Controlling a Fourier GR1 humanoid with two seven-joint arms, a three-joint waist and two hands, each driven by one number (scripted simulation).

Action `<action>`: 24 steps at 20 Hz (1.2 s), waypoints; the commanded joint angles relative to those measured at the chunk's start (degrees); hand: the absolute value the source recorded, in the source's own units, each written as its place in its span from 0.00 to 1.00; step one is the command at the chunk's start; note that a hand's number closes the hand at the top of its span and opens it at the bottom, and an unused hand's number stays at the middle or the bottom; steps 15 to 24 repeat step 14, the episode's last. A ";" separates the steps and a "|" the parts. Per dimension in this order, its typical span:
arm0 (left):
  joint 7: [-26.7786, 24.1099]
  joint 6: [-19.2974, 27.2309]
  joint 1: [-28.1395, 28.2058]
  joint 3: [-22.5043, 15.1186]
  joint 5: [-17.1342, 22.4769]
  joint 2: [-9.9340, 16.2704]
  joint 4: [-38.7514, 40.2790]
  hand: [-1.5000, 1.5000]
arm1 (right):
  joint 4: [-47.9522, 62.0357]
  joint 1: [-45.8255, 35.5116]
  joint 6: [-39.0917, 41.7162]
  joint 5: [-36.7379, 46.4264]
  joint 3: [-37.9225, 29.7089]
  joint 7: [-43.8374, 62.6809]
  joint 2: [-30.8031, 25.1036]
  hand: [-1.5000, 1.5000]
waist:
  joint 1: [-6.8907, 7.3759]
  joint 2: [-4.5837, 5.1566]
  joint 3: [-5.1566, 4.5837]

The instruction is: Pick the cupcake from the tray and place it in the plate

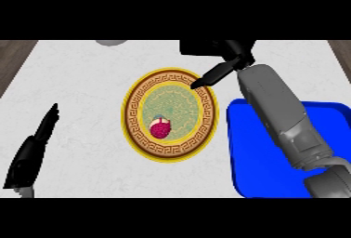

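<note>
In the head view you see a white marble counter (82, 111) from steeply above. In its middle lies a round plate (137, 125) with a gold rim, a brown patterned band and a pale green centre. The cupcake (159, 128) is on the plate, in the lower part of the green centre, a little left of the middle. It shows a dark pink top with a small pale blue part at its upper side. Nothing touches it.

To the right of the plate you find the blue tray (250, 153). Its left edge is just beside the plate rim, and the right forearm (277, 116) crosses over it from the lower right corner.

The right hand (223, 58) is at the end of this forearm, above the upper right part of the plate. Its fingers look straight and relaxed, and one dark fingertip (198, 84) points down to the plate rim. You cannot tell if it touches the rim. The hand holds nothing.

The left hand (34, 148) shows at the lower left edge, well apart from the plate. Its fingers are straight and close together, pointing up, and it rests there without holding anything.

At the top edge, a small grey object (109, 42) is only partly visible, and you cannot tell what it is.
</note>
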 commanded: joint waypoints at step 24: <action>0.70 0.05 -4.04 -1.43 -1.31 -1.02 0.24 0.50 | 13.14 -1.36 12.37 2.46 -3.27 -16.70 -14.13 0.00 | 2.84 1.43 0.15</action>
